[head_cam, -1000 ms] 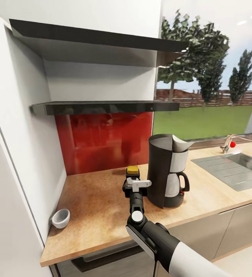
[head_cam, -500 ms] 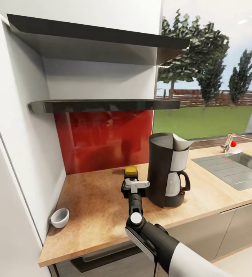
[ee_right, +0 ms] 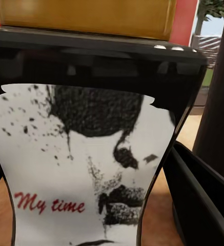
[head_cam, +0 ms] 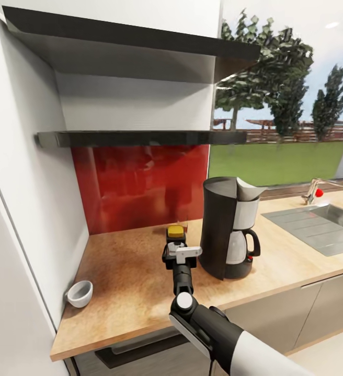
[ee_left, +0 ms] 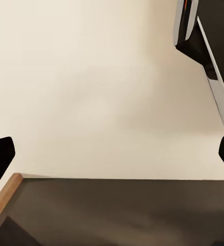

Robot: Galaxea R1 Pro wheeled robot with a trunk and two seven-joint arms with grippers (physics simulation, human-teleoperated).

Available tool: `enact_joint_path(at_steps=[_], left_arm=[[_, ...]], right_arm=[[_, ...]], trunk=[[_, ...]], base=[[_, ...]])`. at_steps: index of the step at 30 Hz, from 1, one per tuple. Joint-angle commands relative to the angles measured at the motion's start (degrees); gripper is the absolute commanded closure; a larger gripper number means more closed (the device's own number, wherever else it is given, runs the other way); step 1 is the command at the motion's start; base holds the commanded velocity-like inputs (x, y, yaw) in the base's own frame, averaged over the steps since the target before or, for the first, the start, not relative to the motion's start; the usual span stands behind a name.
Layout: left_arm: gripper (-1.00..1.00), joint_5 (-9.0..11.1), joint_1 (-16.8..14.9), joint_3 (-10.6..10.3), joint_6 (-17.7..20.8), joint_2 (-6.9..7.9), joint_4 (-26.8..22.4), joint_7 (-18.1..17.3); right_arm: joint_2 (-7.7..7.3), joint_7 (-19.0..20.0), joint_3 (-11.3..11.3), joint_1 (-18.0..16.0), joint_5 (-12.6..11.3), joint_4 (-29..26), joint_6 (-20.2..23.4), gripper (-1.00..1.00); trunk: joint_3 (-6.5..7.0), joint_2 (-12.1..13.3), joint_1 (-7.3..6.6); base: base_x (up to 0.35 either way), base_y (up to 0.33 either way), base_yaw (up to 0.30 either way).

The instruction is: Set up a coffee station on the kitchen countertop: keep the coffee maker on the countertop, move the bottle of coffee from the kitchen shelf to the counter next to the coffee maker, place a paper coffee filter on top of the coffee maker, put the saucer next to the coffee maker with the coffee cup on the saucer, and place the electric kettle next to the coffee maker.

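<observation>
My right gripper [head_cam: 176, 249] is shut on the bottle of coffee [head_cam: 175, 233], a dark jar with a yellow-gold cap, held low over the countertop [head_cam: 124, 271] just left of the coffee maker [head_cam: 225, 235]. Up close, its white label [ee_right: 86, 169] sits between the black fingers [ee_right: 194, 195]. Whether the jar touches the worktop I cannot tell. A white paper coffee filter [head_cam: 248, 190] sits on top of the coffee maker. The coffee cup [head_cam: 80, 293] stands at the counter's left end by the wall. My left gripper [ee_left: 112, 156] is open over pale floor. The saucer and electric kettle are out of view.
Two dark shelves [head_cam: 140, 138] hang above a red backsplash [head_cam: 140, 183]. A steel sink [head_cam: 318, 224] with a tap [head_cam: 313, 191] lies at the right. A white wall bounds the counter's left end. Pale grey-beige cabinet fronts [ee_left: 117, 210] run below the worktop.
The whole view has shifted a little. The right gripper with the bottle has sunk slightly toward the countertop beside the coffee maker.
</observation>
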Motion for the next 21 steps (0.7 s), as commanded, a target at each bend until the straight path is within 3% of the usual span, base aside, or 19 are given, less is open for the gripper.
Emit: enact_joint_path(at_steps=[1, 8, 15, 21], left_arm=[[-1.00, -0.11, 0.00, 0.14, 0.19, 0.00, -0.07, 0.12], [-1.00, -0.11, 0.00, 0.11, 0.19, 0.00, -0.07, 0.19], [-1.00, -0.11, 0.00, 0.11, -0.13, 0.02, -0.07, 0.65], [-1.00, -0.11, 0.00, 0.09, -0.21, 0.00, -0.07, 0.70]], right_arm=[[-0.03, -0.24, 0.26, -0.11, -0.56, 0.01, -0.63, 1.00], [-0.11, -0.26, 0.26, -0.11, -0.64, -0.04, -1.03, 1.00], [-0.11, -0.34, 0.26, -0.11, -0.70, -0.05, -1.05, 1.00], [-0.11, -0.45, 0.26, -0.11, -0.72, -0.05, -1.05, 1.00]], trunk=[[-0.27, -0.49, 0.24], [-1.53, -3.30, 1.78], [-1.53, -3.30, 1.78], [-1.53, -3.30, 1.78]], base=[[0.000, 0.000, 0.000], [0.000, 0.000, 0.000], [0.003, 0.000, 0.000], [0.157, 0.000, 0.000]])
